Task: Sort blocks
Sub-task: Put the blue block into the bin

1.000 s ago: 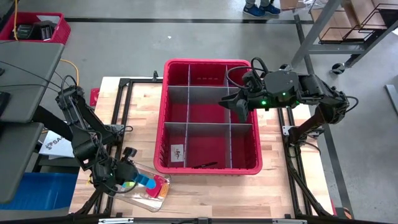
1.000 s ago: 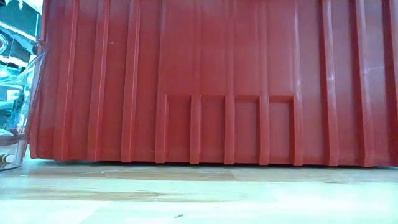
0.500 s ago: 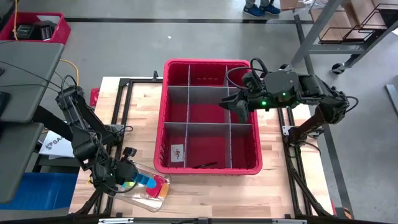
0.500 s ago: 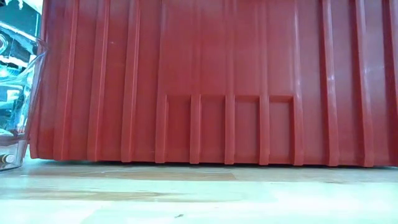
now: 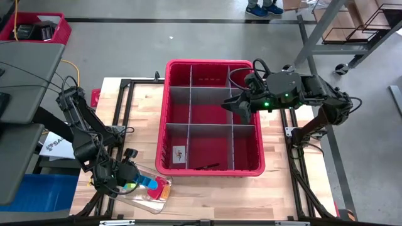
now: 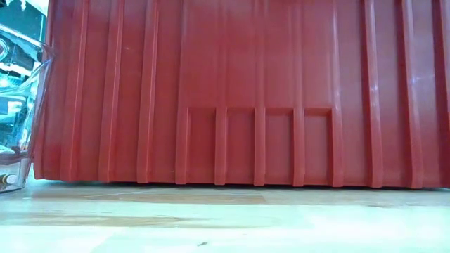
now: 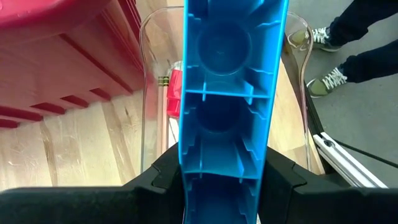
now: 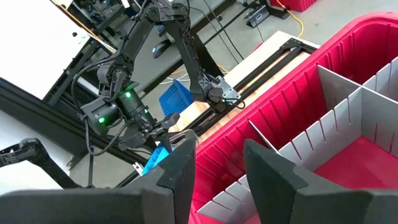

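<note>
Overhead, the red bin (image 5: 210, 129) sits at the middle of the wooden table (image 5: 276, 188), split by grey dividers (image 5: 213, 124) into compartments. The left gripper (image 5: 130, 179) is at the near left corner of the table, over a clear plastic container (image 5: 147, 188) lying just beside the bin's near left corner. Its fingers are closed on 1 long blue block (image 7: 227, 93), which the left wrist view shows clamped between the 2 dark fingers and reaching out over the container's mouth. Further blocks (image 5: 160, 187), red, orange and green, lie inside the container. The right gripper (image 5: 240, 108) hangs above the bin's middle row, toward its right side; its 2 fingers (image 8: 264, 168) stand apart with nothing between them. In the low view the bin's ribbed red wall fills nearly the whole field, with the container's edge at far left. A person's shoes (image 7: 323, 40) show on the floor beyond the table.
</note>
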`<state>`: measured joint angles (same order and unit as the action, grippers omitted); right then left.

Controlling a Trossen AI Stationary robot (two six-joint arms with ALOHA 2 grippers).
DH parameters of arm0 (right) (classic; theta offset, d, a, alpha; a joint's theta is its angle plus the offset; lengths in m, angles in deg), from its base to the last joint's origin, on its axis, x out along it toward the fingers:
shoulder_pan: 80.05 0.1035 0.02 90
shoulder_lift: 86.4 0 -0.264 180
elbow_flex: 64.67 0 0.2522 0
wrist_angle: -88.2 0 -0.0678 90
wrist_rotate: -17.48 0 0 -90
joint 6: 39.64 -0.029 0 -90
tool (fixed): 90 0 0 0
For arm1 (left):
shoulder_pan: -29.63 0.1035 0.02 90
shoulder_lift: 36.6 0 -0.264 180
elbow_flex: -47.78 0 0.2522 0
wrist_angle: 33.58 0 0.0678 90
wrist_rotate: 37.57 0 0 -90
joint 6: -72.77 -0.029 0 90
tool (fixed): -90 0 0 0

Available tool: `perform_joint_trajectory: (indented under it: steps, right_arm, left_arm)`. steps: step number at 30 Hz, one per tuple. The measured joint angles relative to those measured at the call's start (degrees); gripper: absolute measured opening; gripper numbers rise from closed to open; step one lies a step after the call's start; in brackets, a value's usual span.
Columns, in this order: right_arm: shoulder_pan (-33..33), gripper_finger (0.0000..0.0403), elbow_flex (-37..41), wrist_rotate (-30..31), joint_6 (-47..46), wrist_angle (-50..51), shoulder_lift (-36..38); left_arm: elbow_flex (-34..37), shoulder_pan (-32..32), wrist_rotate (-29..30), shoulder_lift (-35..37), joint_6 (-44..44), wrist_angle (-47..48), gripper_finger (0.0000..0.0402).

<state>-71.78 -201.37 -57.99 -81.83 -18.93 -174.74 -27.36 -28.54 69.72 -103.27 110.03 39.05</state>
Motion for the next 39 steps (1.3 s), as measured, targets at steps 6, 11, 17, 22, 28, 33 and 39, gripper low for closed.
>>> perform_joint_trajectory:
  steps: [6,11,17,22,28,33,39]
  right_arm:
    - [0.02,0.0129,0.0,-0.63,0.09,-0.02,0.0]
    - [0.0,0.0129,0.0,-0.61,0.15,0.02,0.0]
    - [0.0,0.0129,0.0,-1.17,0.0,0.23,0.0]
    - [0.0,0.0129,0.0,-1.25,0.0,0.22,0.0]
    - [0.02,0.0129,0.0,-1.25,0.0,0.22,0.0]
    - [0.01,0.0129,0.0,-1.25,0.04,0.22,0.0]
    - [0.02,0.0129,0.0,-1.25,0.17,0.22,0.0]
  left_arm:
    - [0.0,0.0,0.02,0.0,0.02,0.0,0.0124]
    - [0.0,0.0,0.13,0.0,0.01,0.0,0.0124]
    - [0.0,0.0,0.11,-0.01,-0.33,0.0,0.0124]
    - [0.0,0.0,0.11,-0.02,-0.33,0.0,0.0124]
    - [0.0,0.0,0.1,-0.02,-0.37,0.0,0.0124]
    - [0.0,0.0,0.09,-0.02,-0.41,0.0,0.0124]
    - [0.0,0.0,0.07,-0.02,-0.4,-0.02,0.0124]
